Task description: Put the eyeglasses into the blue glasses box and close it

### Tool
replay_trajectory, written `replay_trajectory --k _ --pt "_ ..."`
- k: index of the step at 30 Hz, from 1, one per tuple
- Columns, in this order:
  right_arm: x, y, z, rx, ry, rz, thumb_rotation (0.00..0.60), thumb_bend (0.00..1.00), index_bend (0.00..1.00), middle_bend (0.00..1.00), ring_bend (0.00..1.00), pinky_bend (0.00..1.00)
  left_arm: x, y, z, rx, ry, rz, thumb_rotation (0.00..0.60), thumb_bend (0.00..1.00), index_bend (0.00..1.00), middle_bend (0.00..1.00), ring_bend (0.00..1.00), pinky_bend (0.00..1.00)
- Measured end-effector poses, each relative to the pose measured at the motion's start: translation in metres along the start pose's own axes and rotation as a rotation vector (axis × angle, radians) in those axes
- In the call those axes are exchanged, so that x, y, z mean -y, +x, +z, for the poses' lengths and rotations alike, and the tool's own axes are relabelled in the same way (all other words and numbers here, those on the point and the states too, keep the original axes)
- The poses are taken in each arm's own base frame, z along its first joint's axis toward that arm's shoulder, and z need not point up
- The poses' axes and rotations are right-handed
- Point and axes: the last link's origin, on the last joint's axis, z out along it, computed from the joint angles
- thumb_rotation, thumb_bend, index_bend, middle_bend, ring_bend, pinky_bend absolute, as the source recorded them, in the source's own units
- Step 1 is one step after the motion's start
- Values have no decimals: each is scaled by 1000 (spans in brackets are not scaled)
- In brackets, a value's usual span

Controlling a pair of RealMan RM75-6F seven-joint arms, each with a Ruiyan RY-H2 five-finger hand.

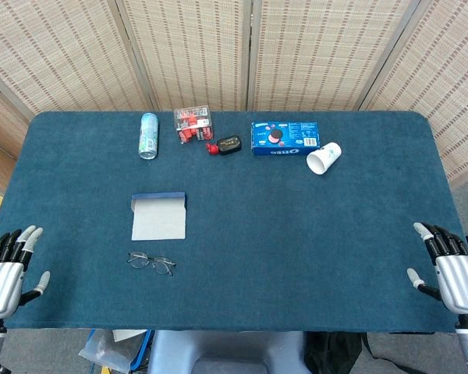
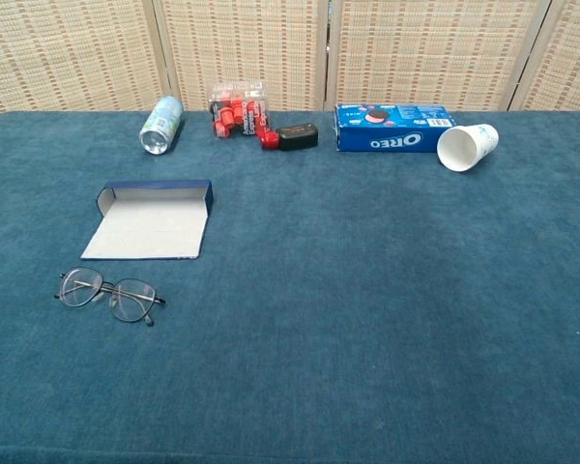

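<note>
The eyeglasses (image 1: pixel 150 262) lay just beside the open blue glasses box (image 1: pixel 158 216). They looked light and fragile, best pinched at the bridge. Both the left hand (image 1: pixel 6 274) and right hand (image 1: pixel 451 273) were empty, fingers spread.

The head view looks steeply down from above the near edge, taking in the whole dark blue felt-covered table (image 1: pixel 296 234) to the woven bamboo folding screen (image 1: pixel 218 47) at 12 o'clock. The chest view sits lower and closer, facing forward at a shallow angle. Both share the tabletop and screen.
</note>
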Motion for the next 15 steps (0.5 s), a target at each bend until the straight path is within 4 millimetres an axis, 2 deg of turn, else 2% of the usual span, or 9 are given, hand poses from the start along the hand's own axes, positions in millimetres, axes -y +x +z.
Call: replay_trajectory --k 15 --pt "-2 4 -2 -26 -5 5 600 275 71 134 100 154 -1 -1 3 -9 -13 -4 600 361 0 0 0 0"
